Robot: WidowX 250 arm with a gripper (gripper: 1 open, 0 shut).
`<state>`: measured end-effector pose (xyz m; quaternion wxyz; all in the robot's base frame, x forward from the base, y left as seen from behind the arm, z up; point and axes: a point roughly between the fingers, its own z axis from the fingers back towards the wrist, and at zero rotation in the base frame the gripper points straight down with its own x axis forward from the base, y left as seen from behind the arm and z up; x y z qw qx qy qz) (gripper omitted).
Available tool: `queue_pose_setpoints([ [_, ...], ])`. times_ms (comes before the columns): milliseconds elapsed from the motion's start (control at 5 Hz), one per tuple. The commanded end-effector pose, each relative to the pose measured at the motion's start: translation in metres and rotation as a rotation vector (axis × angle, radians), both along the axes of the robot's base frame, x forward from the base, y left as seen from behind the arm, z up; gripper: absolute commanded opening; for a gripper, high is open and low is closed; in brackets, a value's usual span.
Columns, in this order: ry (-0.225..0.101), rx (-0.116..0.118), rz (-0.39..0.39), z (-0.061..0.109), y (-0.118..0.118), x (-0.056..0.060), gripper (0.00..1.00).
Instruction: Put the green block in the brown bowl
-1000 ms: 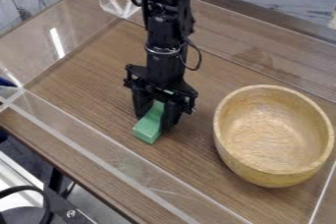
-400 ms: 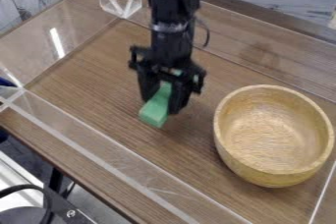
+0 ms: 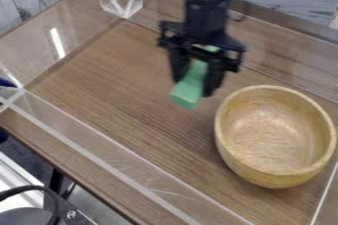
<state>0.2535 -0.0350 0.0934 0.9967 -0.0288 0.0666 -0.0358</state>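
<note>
Since the earlier frame, our green block [image 3: 195,83] has risen and shifted toward the brown bowl [image 3: 276,136]. We see the bowl nearer, down and right of the gripper [image 3: 195,79], which grips the block, its long axis slanting down to the left.

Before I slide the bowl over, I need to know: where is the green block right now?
The green block is in the gripper, near mid-picture in the camera view, just left of the brown bowl.
</note>
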Motion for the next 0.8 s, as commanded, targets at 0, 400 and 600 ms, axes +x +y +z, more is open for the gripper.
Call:
queue_pose_setpoints([
  [0,-0.064,-0.023,-0.049,0.014,-0.04,0.014,0.0],
  [400,-0.044,-0.028,-0.13,-0.006,-0.097,0.009,0.0],
  [600,-0.021,-0.023,-0.135,-0.02,-0.097,0.01,0.0],
])
